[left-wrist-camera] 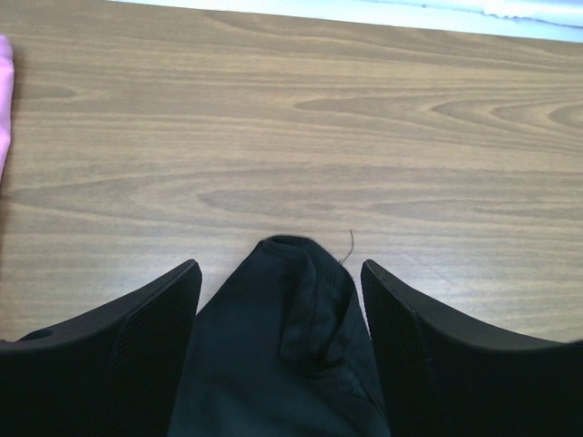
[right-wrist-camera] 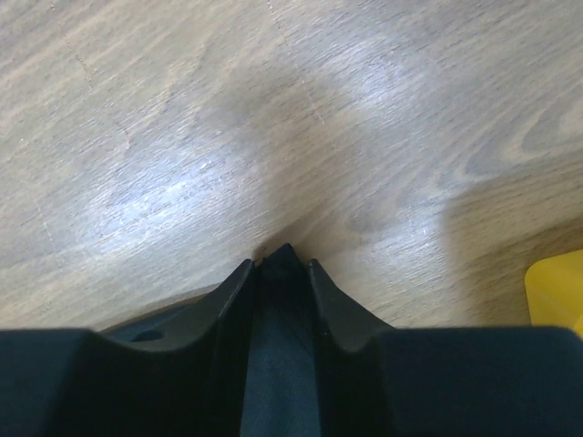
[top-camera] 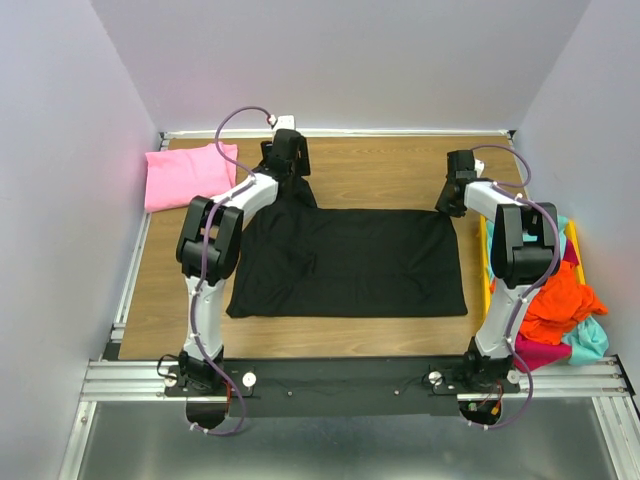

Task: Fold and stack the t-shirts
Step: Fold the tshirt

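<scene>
The black shirt [top-camera: 350, 262] lies spread flat in the middle of the table [top-camera: 390, 165]. At its far left corner the left gripper [left-wrist-camera: 281, 273] stands with jaws wide apart, a raised tuck of cloth between them but not pinched. At its far right corner the right gripper [right-wrist-camera: 278, 259] has its jaws almost together, the cloth between them not yet pinched. A folded pink shirt [top-camera: 185, 175] sits beyond the far left corner. I'd want the left jaws clamped deep on that tuck and the right jaws shut on the cloth, then both corners lifted level and drawn toward the near hem together.
</scene>
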